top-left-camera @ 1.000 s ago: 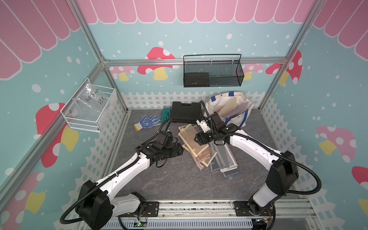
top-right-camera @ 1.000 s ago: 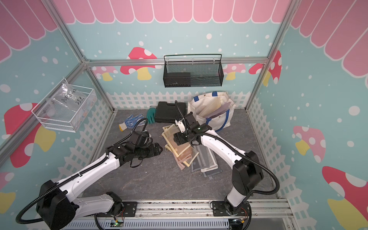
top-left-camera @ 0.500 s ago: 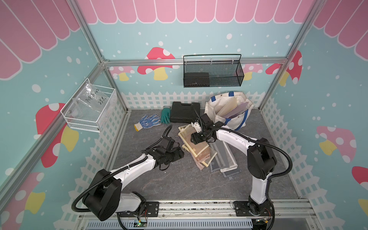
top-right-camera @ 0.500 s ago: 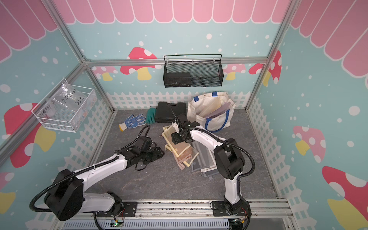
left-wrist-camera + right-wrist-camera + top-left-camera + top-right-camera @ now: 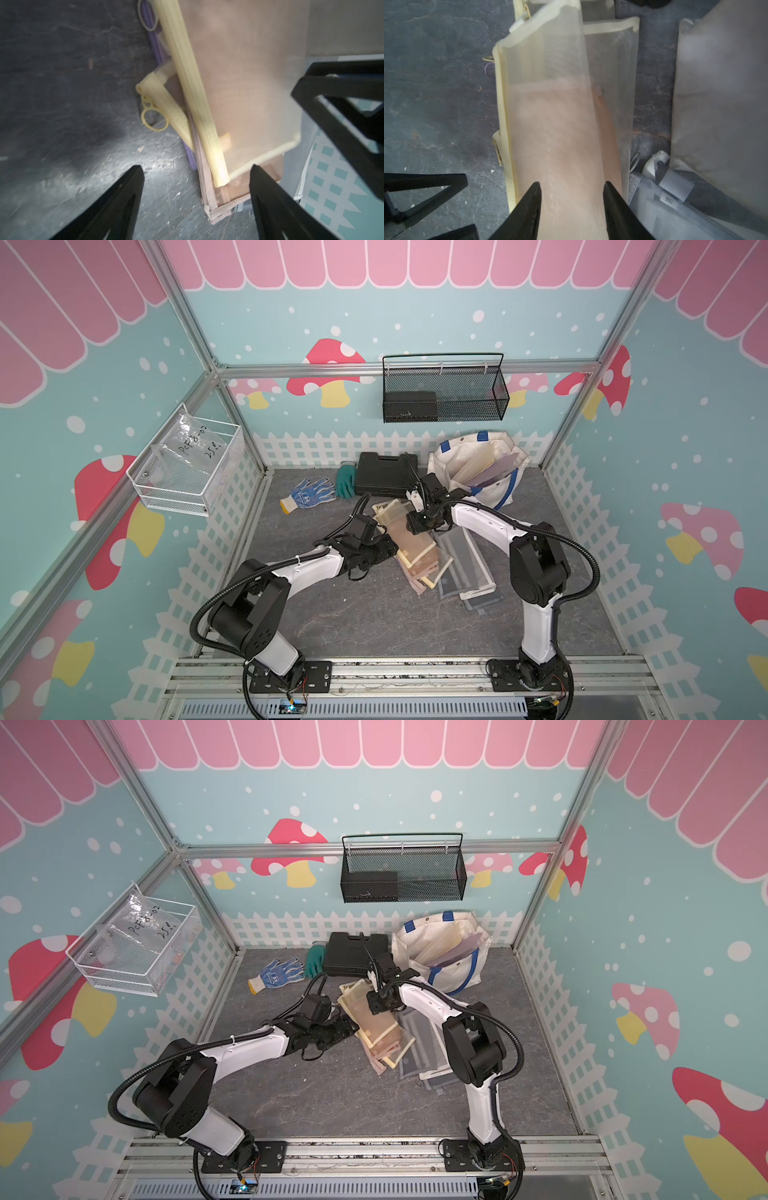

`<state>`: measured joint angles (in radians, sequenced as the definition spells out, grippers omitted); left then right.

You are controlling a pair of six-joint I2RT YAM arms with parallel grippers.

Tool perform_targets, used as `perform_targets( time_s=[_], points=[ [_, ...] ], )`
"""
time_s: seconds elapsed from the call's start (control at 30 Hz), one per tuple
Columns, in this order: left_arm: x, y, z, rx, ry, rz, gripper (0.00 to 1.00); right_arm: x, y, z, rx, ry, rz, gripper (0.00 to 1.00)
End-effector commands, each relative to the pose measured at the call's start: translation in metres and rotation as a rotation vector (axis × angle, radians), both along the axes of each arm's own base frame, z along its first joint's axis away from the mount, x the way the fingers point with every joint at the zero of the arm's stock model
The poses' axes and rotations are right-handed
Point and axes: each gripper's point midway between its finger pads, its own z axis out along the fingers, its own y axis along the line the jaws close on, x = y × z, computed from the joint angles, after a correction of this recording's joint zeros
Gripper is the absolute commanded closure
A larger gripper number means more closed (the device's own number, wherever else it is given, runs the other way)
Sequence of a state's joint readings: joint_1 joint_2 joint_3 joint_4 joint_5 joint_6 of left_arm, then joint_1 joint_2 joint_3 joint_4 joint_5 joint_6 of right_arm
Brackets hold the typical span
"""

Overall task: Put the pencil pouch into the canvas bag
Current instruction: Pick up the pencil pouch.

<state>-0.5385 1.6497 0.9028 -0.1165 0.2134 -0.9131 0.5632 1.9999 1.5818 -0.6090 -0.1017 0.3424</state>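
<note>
- One yellow pencil pouch tops the central pile; the canvas bag stands far right.
- The right gripper is set astride the pouch, jaws part-way apart; a hold cannot be told.
- The left gripper is held wide, empty, beside the pile.
- Grasping is judged in hand; a firm pinch and lift are called for.

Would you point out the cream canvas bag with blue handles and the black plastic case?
Cream canvas bag (image 5: 442, 462): a top view, outer wall.
Black plastic case (image 5: 382, 475): a top view, lid.
</note>
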Motion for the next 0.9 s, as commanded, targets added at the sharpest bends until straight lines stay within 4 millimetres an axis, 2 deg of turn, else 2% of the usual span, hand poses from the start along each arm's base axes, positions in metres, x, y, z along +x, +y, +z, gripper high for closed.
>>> perform_targets(
  time_s=[0.0,0.23,0.4,0.5,0.63,0.73,0.77,0.87],
  points=[
    [0.016,-0.010,0.005,-0.047,-0.025,0.014,0.21,-0.006,0.000,-0.009,-0.002,0.018,0.000,0.49],
    [0.024,-0.018,-0.014,-0.053,0.000,0.015,0.27,-0.013,-0.005,-0.031,0.007,0.067,-0.003,0.50],
    [0.025,-0.020,-0.017,-0.056,0.006,0.010,0.38,-0.016,-0.003,-0.033,0.016,0.069,0.009,0.53],
    [0.023,-0.020,-0.017,-0.059,0.011,0.007,0.51,-0.020,0.000,-0.027,0.036,0.067,0.025,0.69],
    [0.018,-0.017,-0.016,-0.055,0.009,0.004,0.62,-0.030,0.001,-0.016,0.061,0.058,0.039,0.89],
    [0.013,-0.015,-0.013,-0.056,0.007,-0.006,0.75,-0.036,0.001,-0.011,0.071,0.054,0.045,0.97],
    [0.011,-0.014,-0.010,-0.057,0.003,-0.010,0.79,-0.038,0.001,0.003,0.092,0.028,0.051,0.99],
    [0.004,-0.009,-0.002,-0.047,-0.011,-0.015,0.90,-0.047,0.005,0.019,0.130,0.005,0.073,1.00]
  ],
)
